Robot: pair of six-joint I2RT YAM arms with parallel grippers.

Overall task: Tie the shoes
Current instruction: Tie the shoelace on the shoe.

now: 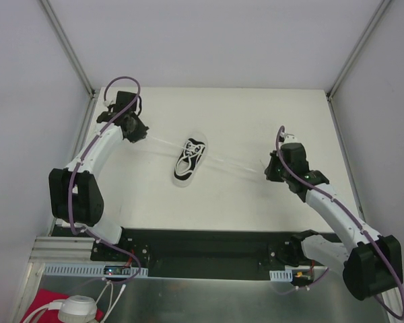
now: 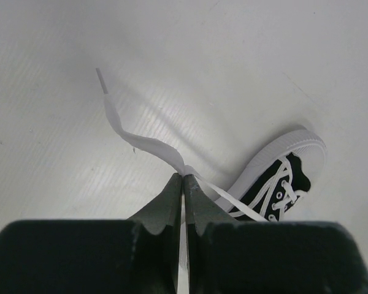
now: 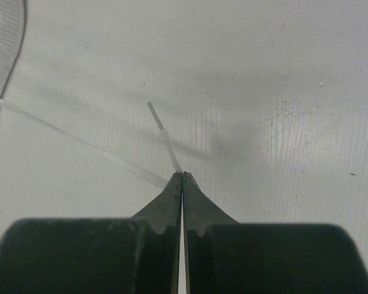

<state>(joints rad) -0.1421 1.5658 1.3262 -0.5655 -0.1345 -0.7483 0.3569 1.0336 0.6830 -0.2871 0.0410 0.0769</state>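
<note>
The table point(image 1: 256, 121) is white and matt, with a faint ribbing in its surface that shows in both wrist views. Along its near edge runs a dark strip point(image 1: 202, 245). One shoe point(image 1: 189, 163) lies on the white top, a little left of the middle and aslant to the edges, well apart from the strip. Its thin white laces point(image 1: 232, 165) stretch out to the left and right; whether they touch the top cannot be told.
</note>
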